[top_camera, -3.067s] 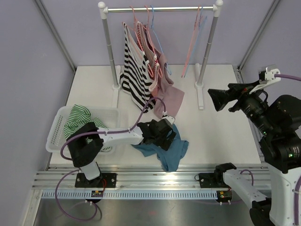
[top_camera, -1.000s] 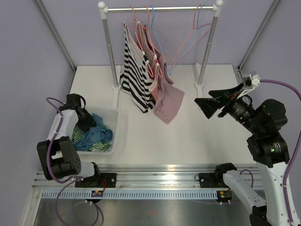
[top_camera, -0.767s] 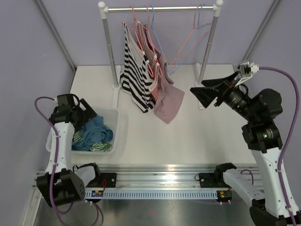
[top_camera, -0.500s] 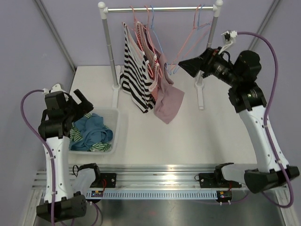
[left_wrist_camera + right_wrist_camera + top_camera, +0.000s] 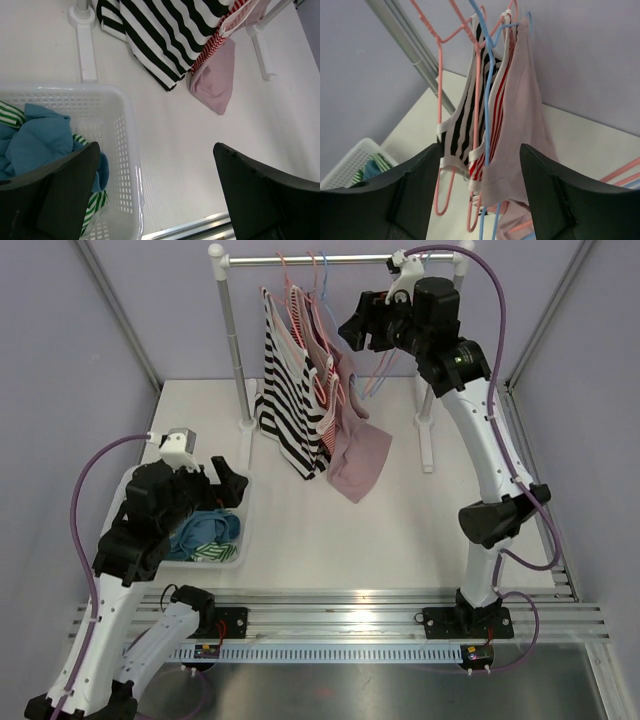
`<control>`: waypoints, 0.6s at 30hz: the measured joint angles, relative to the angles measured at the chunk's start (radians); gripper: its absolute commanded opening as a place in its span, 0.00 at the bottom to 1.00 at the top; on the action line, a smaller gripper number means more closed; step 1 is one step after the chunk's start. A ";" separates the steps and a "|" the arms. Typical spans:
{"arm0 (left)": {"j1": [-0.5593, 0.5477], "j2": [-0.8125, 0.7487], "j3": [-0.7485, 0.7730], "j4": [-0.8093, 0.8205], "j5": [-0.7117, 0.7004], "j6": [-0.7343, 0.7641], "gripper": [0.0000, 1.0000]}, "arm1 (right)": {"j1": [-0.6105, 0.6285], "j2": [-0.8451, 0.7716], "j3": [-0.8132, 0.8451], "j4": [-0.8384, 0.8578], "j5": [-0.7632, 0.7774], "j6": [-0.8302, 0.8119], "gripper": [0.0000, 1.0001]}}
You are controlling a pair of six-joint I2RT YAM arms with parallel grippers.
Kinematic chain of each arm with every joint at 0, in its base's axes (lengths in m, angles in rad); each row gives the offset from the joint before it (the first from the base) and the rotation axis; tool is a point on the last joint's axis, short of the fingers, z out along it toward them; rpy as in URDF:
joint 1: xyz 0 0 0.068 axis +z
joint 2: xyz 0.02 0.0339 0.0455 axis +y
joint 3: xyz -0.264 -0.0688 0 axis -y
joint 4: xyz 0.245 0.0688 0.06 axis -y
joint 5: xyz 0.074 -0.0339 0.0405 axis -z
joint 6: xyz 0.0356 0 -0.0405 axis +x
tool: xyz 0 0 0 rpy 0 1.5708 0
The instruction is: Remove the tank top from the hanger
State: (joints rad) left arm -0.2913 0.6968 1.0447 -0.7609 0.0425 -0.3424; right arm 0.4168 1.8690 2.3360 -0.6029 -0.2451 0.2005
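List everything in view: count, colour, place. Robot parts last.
table: one, white, under everything
rack: one, silver, far side of table
hangers: several, pink and blue, on the rack
striped tank top: one, black-and-white, hanging leftmost
red-striped top: one, red-and-white, hanging in the middle
pink tank top: one, pink, hanging rightmost
basket: one, white, near left
blue garment: one, in basket
green-striped garment: one, green-and-white, in basket
left hand: open, above basket edge
right hand: open, by the hanging tops
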 measured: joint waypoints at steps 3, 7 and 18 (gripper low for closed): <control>-0.020 -0.057 -0.083 0.057 0.002 0.008 0.99 | 0.016 0.115 0.153 -0.052 0.059 -0.053 0.65; -0.025 -0.112 -0.140 0.104 0.011 0.021 0.99 | 0.021 0.212 0.244 -0.082 0.099 -0.097 0.56; -0.025 -0.131 -0.163 0.141 0.034 0.055 0.99 | 0.029 0.333 0.278 -0.043 0.106 -0.133 0.38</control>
State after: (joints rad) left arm -0.3164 0.5655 0.8818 -0.6201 0.0761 -0.2874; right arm 0.4454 2.2024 2.6141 -0.6464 -0.1390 0.0677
